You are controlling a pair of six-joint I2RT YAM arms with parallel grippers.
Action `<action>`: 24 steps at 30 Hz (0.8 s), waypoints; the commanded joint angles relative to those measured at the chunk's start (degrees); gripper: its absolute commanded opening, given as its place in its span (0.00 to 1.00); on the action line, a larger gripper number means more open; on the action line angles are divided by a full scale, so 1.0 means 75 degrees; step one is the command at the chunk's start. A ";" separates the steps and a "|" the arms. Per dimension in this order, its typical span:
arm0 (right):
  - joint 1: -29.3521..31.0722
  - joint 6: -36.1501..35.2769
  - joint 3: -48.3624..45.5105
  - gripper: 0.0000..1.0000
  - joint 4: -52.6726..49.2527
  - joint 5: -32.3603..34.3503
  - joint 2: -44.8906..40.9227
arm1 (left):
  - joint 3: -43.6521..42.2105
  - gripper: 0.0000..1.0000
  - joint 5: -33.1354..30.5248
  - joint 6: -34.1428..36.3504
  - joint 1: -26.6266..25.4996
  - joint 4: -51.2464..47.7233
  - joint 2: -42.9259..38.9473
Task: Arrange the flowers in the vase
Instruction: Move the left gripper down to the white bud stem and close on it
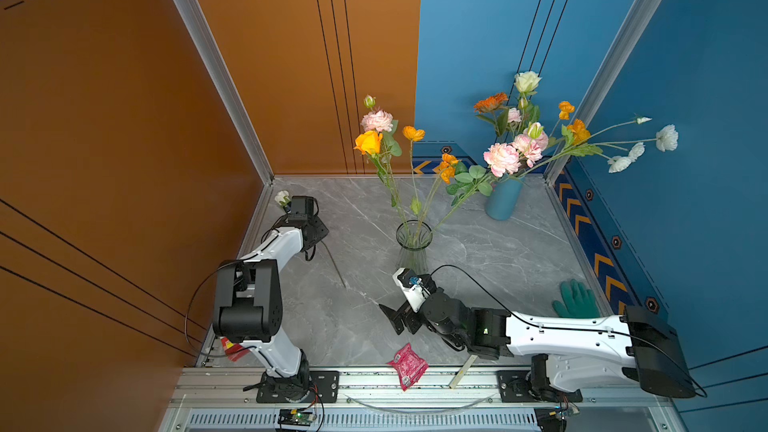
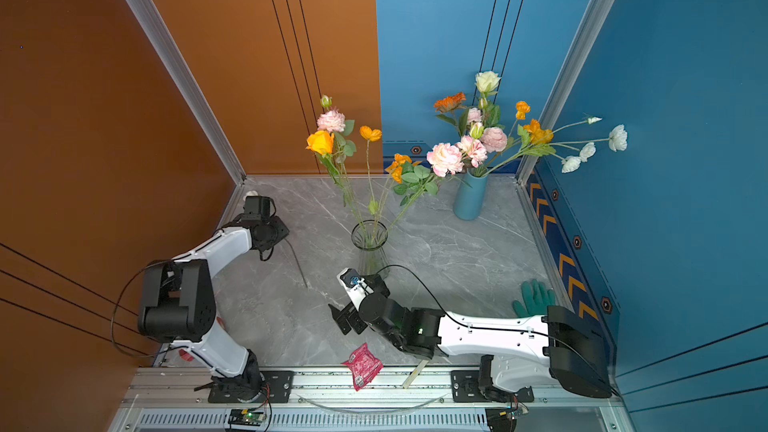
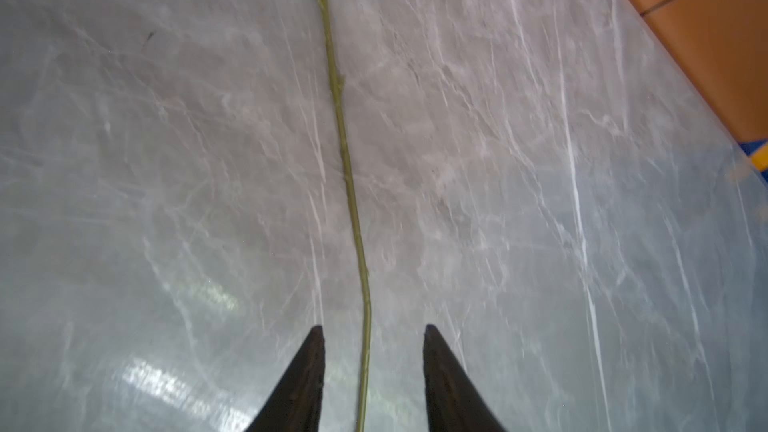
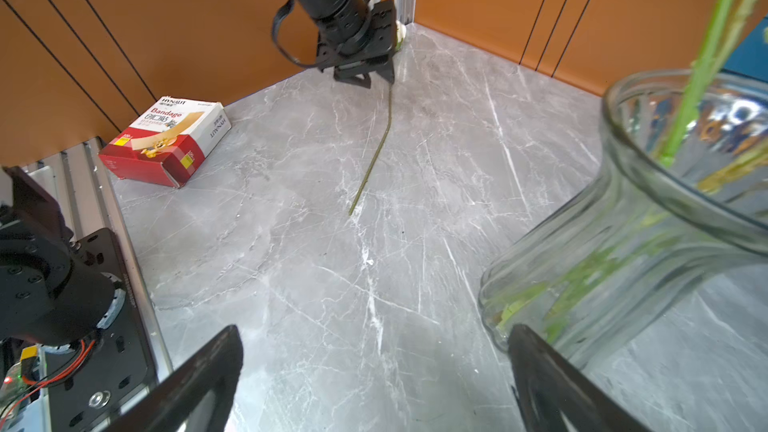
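Left of centre in both top views: one white-bloomed flower point(image 1: 282, 197) lies flat on the surface point(image 1: 361, 317), its bloom in the corner.
Left fingers point(image 3: 309, 359): parted, straddling its stem without touching it.
Right fingers point(image 4: 216, 359): spread wide and empty, just beside the glass vase point(image 1: 413, 243) at mid-frame.
Other flowers point(image 1: 376, 135): standing in the glass vase and in the blue vase point(image 1: 503, 199) at upper right.

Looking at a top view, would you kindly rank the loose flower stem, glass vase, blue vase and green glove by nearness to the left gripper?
From the left gripper:
1. loose flower stem, between its jaws.
2. glass vase, table centre.
3. blue vase, far right.
4. green glove, right edge.
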 commanded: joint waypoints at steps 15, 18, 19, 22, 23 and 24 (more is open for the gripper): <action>-0.0768 0.0309 0.0199 1.00 0.0468 -0.1131 0.0395 | 0.2745 0.33 -0.0873 0.0065 0.0586 -0.1361 0.2594; -0.0897 0.0295 0.0180 1.00 0.0482 -0.1262 0.0429 | 0.2908 0.32 -0.0896 0.0095 0.0597 -0.1405 0.2785; -0.0934 0.0305 0.0148 1.00 0.0512 -0.1287 0.0433 | 0.2941 0.32 -0.0924 0.0112 0.0600 -0.1406 0.2835; -0.1026 0.0403 0.0016 1.00 0.0653 -0.1339 0.0427 | 0.3076 0.31 -0.0964 0.0149 0.0591 -0.1410 0.2988; -0.1041 0.0435 -0.0025 1.00 0.0689 -0.1363 0.0413 | 0.3127 0.30 -0.0966 0.0171 0.0597 -0.1404 0.3040; -0.1059 0.0450 -0.0064 1.00 0.0719 -0.1385 0.0415 | 0.3195 0.30 -0.0960 0.0204 0.0584 -0.1404 0.3093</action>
